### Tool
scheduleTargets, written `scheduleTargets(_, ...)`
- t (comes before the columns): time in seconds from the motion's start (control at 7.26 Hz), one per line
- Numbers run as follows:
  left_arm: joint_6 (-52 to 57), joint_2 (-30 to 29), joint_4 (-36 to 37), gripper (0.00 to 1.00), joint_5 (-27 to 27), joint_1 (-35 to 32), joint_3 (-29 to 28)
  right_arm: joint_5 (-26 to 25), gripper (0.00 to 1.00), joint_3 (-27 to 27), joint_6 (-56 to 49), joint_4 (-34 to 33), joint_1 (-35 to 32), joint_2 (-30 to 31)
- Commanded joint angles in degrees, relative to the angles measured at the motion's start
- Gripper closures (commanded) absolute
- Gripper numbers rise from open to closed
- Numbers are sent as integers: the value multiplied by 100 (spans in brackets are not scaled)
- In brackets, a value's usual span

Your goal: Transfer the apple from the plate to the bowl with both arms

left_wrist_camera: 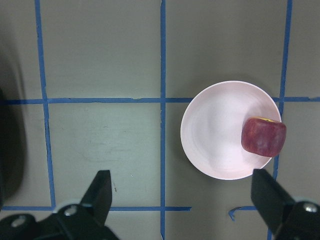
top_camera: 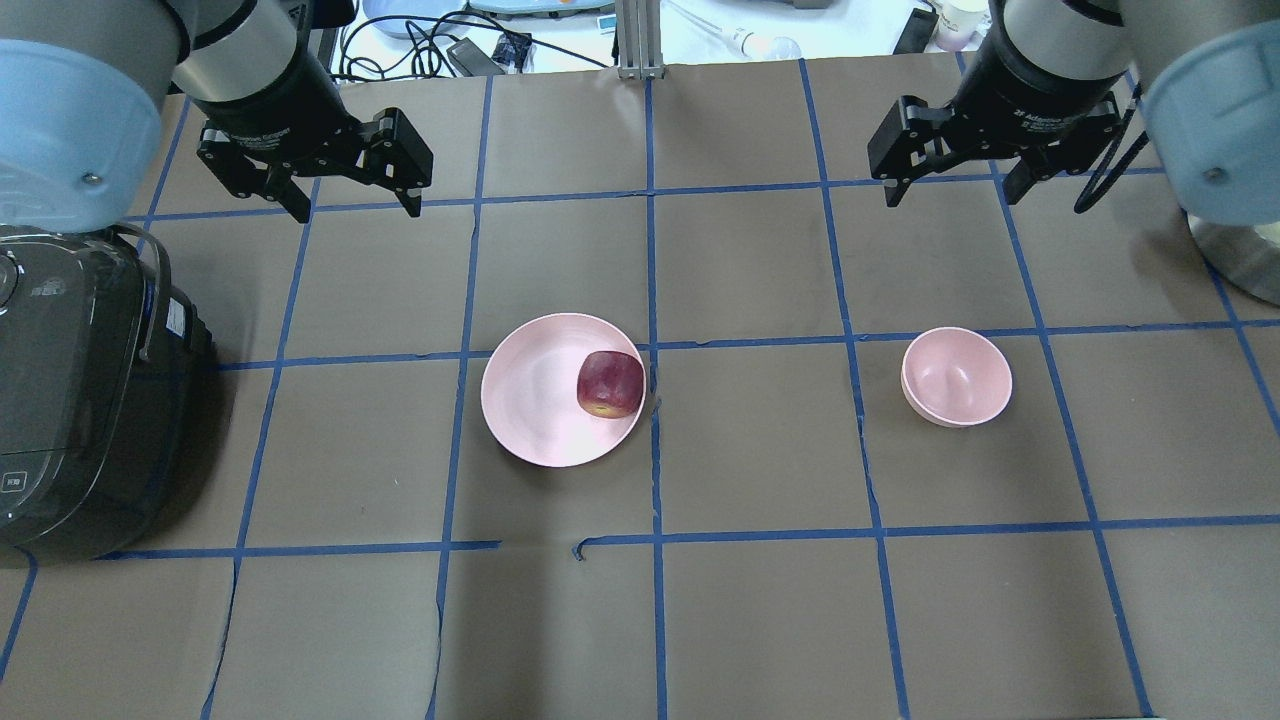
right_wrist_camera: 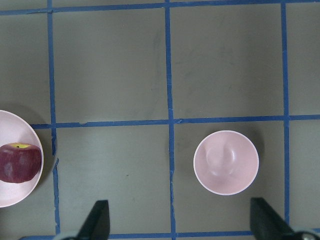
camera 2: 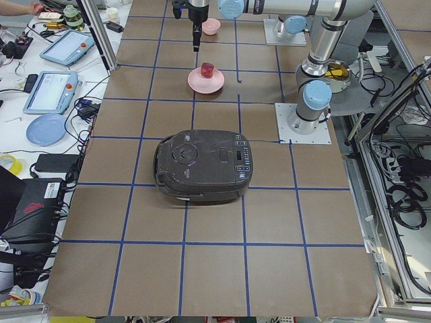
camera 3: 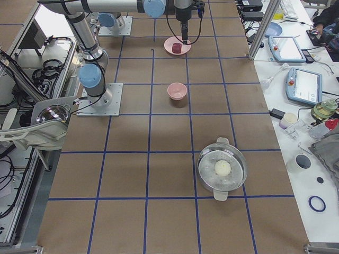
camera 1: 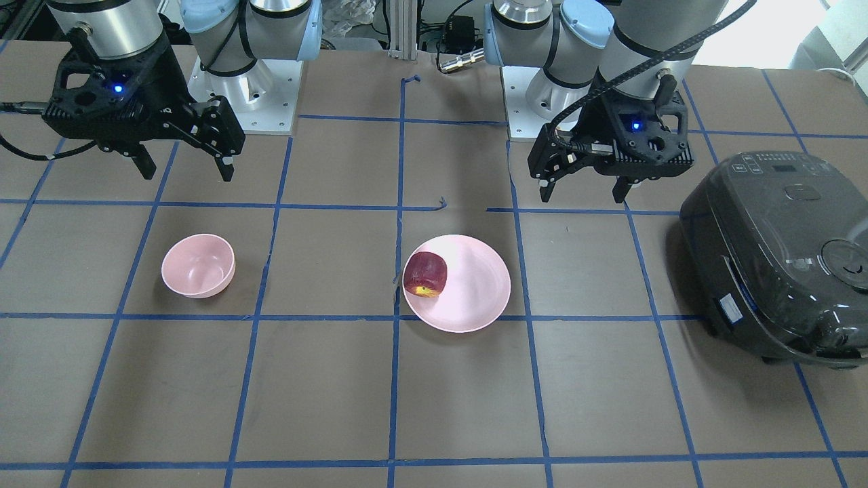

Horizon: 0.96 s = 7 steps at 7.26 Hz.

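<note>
The dark red apple (camera 1: 426, 273) with a yellow patch lies on the wide pink plate (camera 1: 478, 298), near the rim on the bowl's side. It also shows in the overhead view (top_camera: 610, 383). The small deep pink bowl (camera 1: 198, 266) stands empty about two tiles away, also in the overhead view (top_camera: 956, 376). My left gripper (top_camera: 356, 212) hangs open and empty above the table, behind and to the side of the plate (top_camera: 535, 400). My right gripper (top_camera: 950, 198) hangs open and empty behind the bowl. The left wrist view shows the apple (left_wrist_camera: 263, 136); the right wrist view shows the bowl (right_wrist_camera: 226, 162).
A dark rice cooker (top_camera: 70, 380) sits at the table's end on my left, near the left arm. A lidded metal pot (camera 3: 222, 169) stands far off toward the table's right end. Blue tape lines mark a grid on the brown tabletop.
</note>
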<state>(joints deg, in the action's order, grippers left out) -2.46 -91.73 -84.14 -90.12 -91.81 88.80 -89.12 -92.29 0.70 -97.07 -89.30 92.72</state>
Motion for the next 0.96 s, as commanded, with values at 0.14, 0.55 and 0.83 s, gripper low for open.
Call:
scheduleTargets(0.14,-8,-3,3,0,12,-3,6,0,0,0,0,-5,0,0)
scheduleTargets(0.55,-9,-3,12,0,12,6,-3,0,0,0,0,4,9,0)
scheduleTargets(0.83,0,-3,91,0,20,-3,6,0,0,0,0,4,9,0)
